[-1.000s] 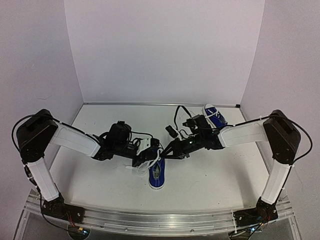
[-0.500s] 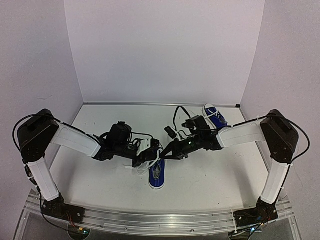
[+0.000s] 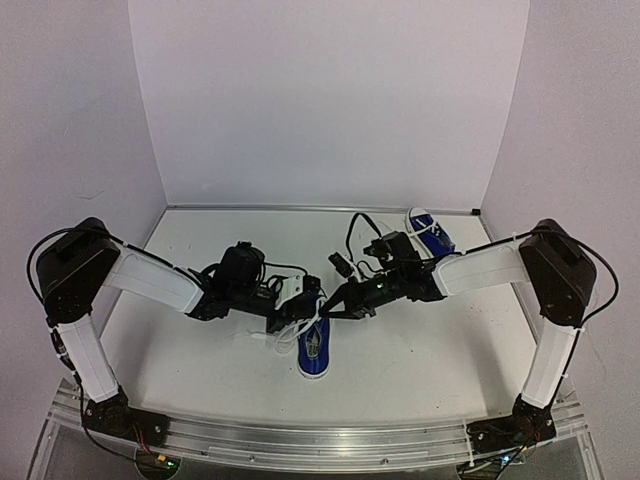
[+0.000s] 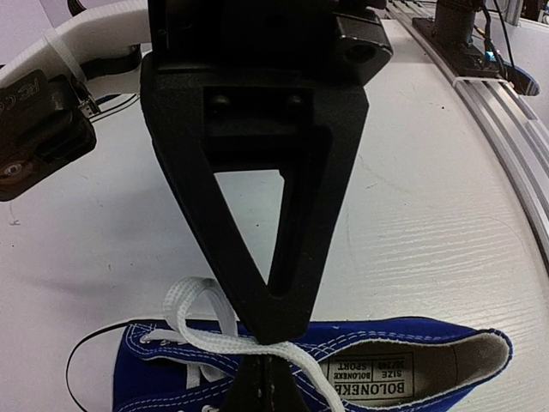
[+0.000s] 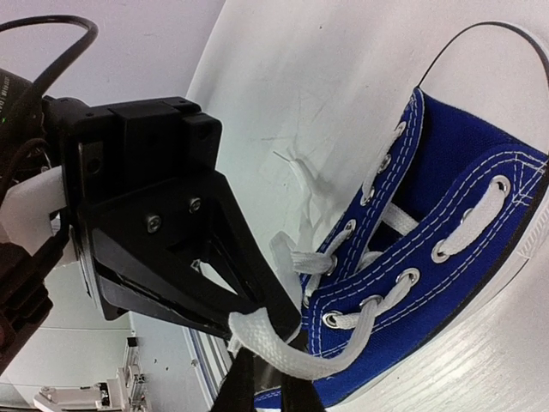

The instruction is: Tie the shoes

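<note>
One blue sneaker [image 3: 314, 352] lies on the table near the middle front, heel toward me; it also shows in the left wrist view [image 4: 386, 373] and the right wrist view [image 5: 463, 172]. Both grippers meet tip to tip over its laces. My left gripper [image 3: 303, 312] [image 4: 262, 378] is shut on a white lace [image 4: 214, 343] that loops up from the eyelets. My right gripper [image 3: 330, 305] [image 5: 266, 386] is shut on a lace strand [image 5: 283, 352] running from a side eyelet. The second blue sneaker [image 3: 430, 232] lies at the back right, behind the right arm.
White walls close the table on the left, back and right. An aluminium rail [image 3: 320, 440] runs along the front edge. A black cable [image 3: 355, 225] arcs above the right wrist. A thin black trim line runs round the near shoe's toe.
The two grippers have drawn slightly closer together over the near shoe's laces. The shoes have not moved.
</note>
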